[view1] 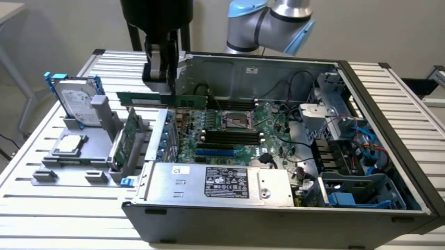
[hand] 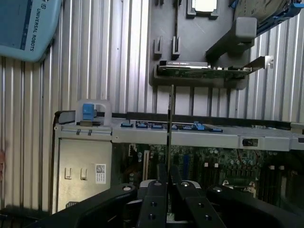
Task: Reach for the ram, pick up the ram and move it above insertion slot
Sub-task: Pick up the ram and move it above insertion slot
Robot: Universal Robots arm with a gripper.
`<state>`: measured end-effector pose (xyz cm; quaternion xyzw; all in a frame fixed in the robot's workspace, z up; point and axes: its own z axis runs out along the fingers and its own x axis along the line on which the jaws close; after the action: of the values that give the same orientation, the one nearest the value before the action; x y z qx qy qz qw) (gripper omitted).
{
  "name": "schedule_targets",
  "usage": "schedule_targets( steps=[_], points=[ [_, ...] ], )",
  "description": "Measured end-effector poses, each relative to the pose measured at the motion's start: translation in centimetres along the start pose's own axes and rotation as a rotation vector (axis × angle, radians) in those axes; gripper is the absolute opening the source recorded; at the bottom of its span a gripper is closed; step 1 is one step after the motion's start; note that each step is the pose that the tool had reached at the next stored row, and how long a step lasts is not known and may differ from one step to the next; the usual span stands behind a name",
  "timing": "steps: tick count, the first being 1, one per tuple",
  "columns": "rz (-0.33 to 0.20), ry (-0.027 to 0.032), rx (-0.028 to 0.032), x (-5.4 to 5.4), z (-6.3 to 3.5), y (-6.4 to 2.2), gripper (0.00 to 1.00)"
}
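The gripper [view1: 167, 86] is clamped narrowly on the ram [view1: 163, 99] — a thin green stick held level in the air, above the far left edge of the open computer case [view1: 389, 130], seen from the exterior view. In the wrist view the black fingers [hand: 153, 199] pinch the ram [hand: 169, 128] edge-on. The black insertion slots [view1: 230, 136] lie in parallel on the motherboard [view1: 274, 148], nearer and to the exterior view's right of the ram — well below it. On the grey holder [view1: 76, 156] outside the case stand a hard drive [view1: 75, 101] and an expansion card [view1: 125, 138].
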<state>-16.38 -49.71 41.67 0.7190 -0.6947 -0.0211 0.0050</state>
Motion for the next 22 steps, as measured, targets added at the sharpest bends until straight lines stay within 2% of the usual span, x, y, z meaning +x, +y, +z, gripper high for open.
schedule_targets(
  steps=[8, 22],
  points=[
    [0.000, 0.0000, -0.0001, -0.6, 0.15, -3.59, 0.14],
    [0.000, -0.0001, 0.0000, -5.0, 1.12, -7.75, 0.14]
  ],
)
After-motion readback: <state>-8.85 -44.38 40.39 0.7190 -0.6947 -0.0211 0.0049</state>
